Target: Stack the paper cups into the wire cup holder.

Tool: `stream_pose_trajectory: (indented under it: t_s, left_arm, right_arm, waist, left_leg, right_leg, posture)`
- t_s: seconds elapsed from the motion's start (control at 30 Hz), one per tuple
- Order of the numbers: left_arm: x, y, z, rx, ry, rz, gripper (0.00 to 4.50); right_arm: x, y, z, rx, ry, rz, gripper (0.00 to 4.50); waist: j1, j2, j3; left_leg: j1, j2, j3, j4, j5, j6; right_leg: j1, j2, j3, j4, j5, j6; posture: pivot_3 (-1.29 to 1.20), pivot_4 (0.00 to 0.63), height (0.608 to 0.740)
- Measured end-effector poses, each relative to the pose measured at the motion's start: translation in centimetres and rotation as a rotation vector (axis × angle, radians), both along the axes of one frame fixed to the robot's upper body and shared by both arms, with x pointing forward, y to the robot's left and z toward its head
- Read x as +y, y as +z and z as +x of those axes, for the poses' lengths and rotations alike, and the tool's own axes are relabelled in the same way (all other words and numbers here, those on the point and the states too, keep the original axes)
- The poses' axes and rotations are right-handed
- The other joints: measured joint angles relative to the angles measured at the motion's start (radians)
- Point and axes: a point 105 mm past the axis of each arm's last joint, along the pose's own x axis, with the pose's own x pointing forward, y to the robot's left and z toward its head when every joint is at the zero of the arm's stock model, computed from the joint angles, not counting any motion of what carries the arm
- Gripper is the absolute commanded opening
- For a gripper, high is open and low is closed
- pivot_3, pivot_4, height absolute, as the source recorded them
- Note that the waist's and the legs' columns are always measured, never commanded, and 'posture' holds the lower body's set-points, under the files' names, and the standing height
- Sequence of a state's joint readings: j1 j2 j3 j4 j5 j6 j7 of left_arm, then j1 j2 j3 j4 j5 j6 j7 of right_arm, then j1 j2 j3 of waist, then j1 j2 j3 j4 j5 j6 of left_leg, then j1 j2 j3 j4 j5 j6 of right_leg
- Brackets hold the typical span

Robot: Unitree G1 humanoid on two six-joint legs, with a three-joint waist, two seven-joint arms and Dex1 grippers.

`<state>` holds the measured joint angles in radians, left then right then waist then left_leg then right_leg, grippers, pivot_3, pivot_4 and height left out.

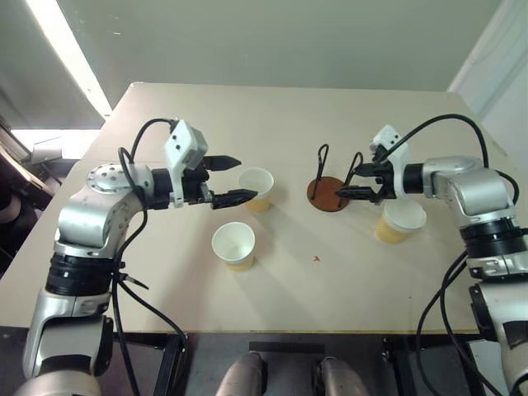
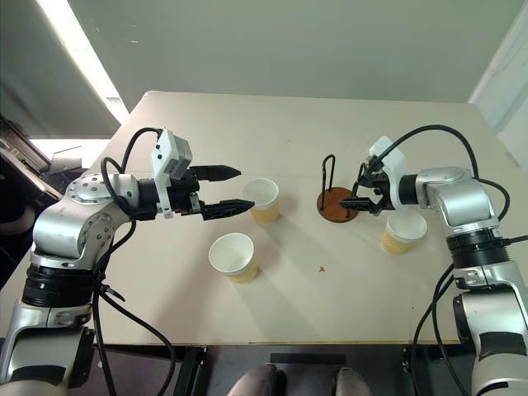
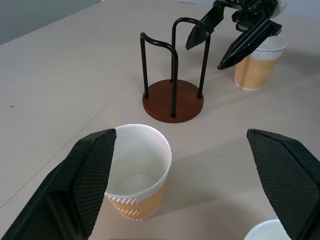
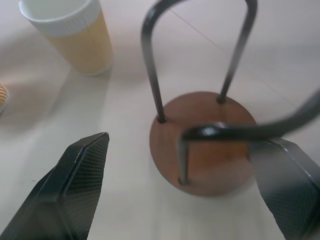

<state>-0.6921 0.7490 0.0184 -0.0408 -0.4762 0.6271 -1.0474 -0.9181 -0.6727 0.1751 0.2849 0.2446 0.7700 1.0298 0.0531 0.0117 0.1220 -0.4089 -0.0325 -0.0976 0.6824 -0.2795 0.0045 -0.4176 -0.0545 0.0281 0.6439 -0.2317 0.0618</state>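
The wire cup holder (image 1: 327,192) stands empty on the tan table (image 1: 289,124), with the right gripper (image 1: 349,181) at its nearer wire loop, fingers spread apart with the wire between them; whether a finger touches the wire is hard to tell. The left gripper (image 1: 233,179) hovers wide open just beside one paper cup (image 1: 256,189). A second cup (image 1: 233,246) stands nearer the table's front edge, and a third cup (image 1: 400,221) under the right forearm.

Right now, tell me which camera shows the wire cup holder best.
The left wrist view: the wire cup holder shows whole, with both wire loops and the disc base, and no cup in it. The head views show it small beside the right claw. The right wrist view crops and blurs it.
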Motion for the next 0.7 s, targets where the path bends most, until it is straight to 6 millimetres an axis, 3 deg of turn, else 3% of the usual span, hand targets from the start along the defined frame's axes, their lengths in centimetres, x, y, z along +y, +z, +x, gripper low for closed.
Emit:
stream_pose_trajectory:
  t_s: [0.33, 0.5, 0.7]
  left_arm:
    - [0.0, 0.0, 0.0, 0.0, -0.002, 0.0, 4.5]
    - [0.0, -0.2, -1.0, 0.019, -0.046, 0.031, 4.5]
    - [-0.7, -0.3, -3.9, 0.092, -0.187, 0.064, 4.5]
  right_arm:
    - [0.4, -0.3, 0.2, -0.003, -0.014, 0.007, 0.16]
    - [0.8, 0.1, -0.1, -0.022, 0.005, 0.003, 0.07]
    - [2.0, 2.2, -2.8, -0.087, 0.123, -0.036, 0.07]
  waist:
    - [0.0, 0.0, 0.0]
    - [-0.001, 0.0, 0.0]
    - [-0.001, 0.0, 0.0]
  left_leg:
    - [0.0, 0.0, 0.0, 0.0, 0.0, 0.0]
    - [0.0, 0.0, 0.0, -0.001, 0.0, 0.0]
    - [-0.002, 0.0, 0.0, -0.001, 0.0, 0.0]
  right_leg:
    - [0.0, 0.0, 0.0, 0.0, 0.0, 0.0]
    - [0.0, 0.0, 0.0, 0.0, 0.0, 0.0]
    - [-0.001, 0.0, -0.001, -0.002, 0.0, -0.001]
  posture:
    - [0.0, 0.15, 0.74]
    - [0.0, 0.15, 0.74]
    - [0.0, 0.15, 0.74]
